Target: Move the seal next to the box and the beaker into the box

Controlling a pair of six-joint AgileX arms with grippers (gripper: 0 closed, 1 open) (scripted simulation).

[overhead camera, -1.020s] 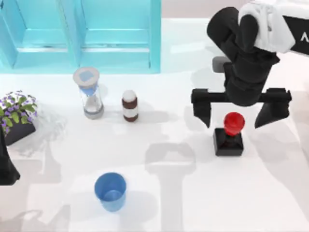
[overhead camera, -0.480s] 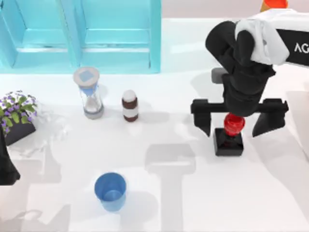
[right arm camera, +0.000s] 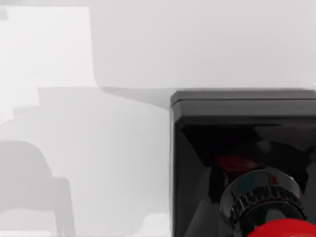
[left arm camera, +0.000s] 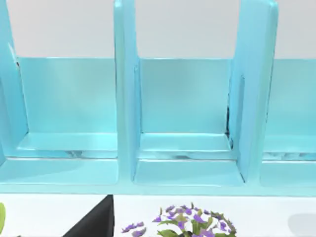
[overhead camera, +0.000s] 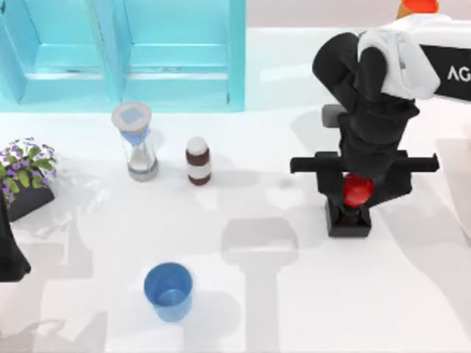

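**Seal in the grip, nothing delivered yet**

Top view: the right gripper (overhead camera: 358, 190) is down over the seal (overhead camera: 349, 207) on the table's right side, its fingers drawn in against the red knob, so I judge it clenched on the seal, though the black base looks to sit on the table. The beaker (overhead camera: 168, 291) stands untouched near the front, well apart from the blue box (overhead camera: 237, 55) at the back. Both moves are left to do. The left arm (overhead camera: 10, 250) is parked at the left edge; its fingers are cut off.

Left wrist view: the box's compartments (left arm camera: 186, 116) stand open, with purple flowers (left arm camera: 183, 225) below.

Right wrist view: the seal's base (right arm camera: 242, 138) and knob (right arm camera: 284, 229) loom close; the finger contact is hidden.
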